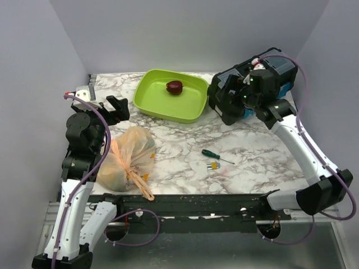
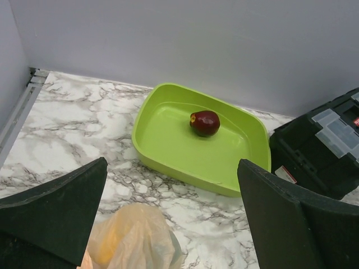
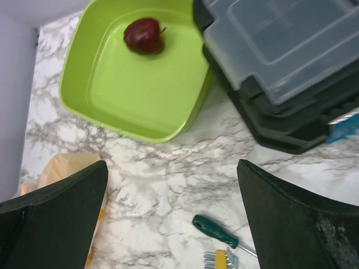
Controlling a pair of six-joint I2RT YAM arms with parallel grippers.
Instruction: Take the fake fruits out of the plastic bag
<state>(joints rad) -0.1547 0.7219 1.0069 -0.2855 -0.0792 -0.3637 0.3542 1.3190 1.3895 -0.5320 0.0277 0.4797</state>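
Lying on the counter [image 1: 252,145] near the left arm's base, the plastic bag [image 1: 130,157] is slumping into a soft, lumpy heap, its loop handles [image 1: 143,188] trailing toward the near edge. It is looking thin, crinkly and translucent pale orange, with yellow and orange shapes of the fake fruits [image 1: 115,176] showing through the film. One dark red fruit [image 1: 174,87] is already sitting in the lime-green tray [image 1: 160,103], well apart from the bag.

The film is likely handling as light, limp and slippery, collapsing under any pinch, while the glossy fruits inside are probably rolling freely once disturbed. Taking hold at the gathered handles, or at loose film near the mouth, is looking safest; gripping the bulging belly is risking catching a fruit through the plastic.

The left claw [image 1: 109,107] is hanging wide and empty just beyond the bag, and the right claw [image 1: 224,105] is hovering wide and empty beside the tray's right edge.
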